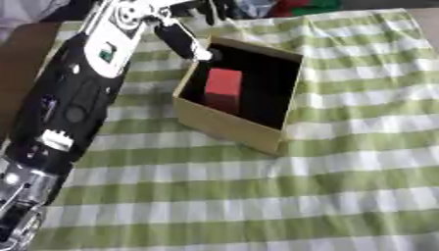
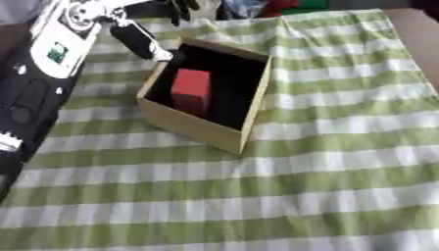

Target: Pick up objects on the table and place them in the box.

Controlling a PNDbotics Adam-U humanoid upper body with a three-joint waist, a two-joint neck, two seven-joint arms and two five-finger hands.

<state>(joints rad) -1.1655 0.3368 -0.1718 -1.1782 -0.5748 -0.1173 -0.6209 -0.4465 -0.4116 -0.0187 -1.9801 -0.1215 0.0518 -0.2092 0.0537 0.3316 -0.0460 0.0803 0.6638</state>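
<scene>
- While the red block [image 1: 224,89] sits down inside the box [image 1: 225,126], it stands on end toward the left side of the dark interior, close to the left wall.
- Box is a shallow, open-topped thing with tan walls and a black inside, turned at an angle on the counter so one corner points toward the lower right.
- Under it lies a green-and-white checked cloth [image 1: 326,196], covering nearly all of the counter; bare brown counter [image 2: 420,34] shows only at the far edges.
- Left hand [image 1: 184,39] is up at the box's far left corner, a dark finger reaching down to the rim there, its tip right at the edge of the box.
- Whether the fingers are spread or curled, I cannot tell; most of the hand runs off the top of the left eye view, and nothing shows pinched in it.
- Left arm [image 1: 73,98] fills the left side, black with a white panel near the wrist and silver at the lower joint.
- Beyond the cloth's far edge, some red and green shapes [image 1: 300,7] are piled, too indistinct to name.
</scene>
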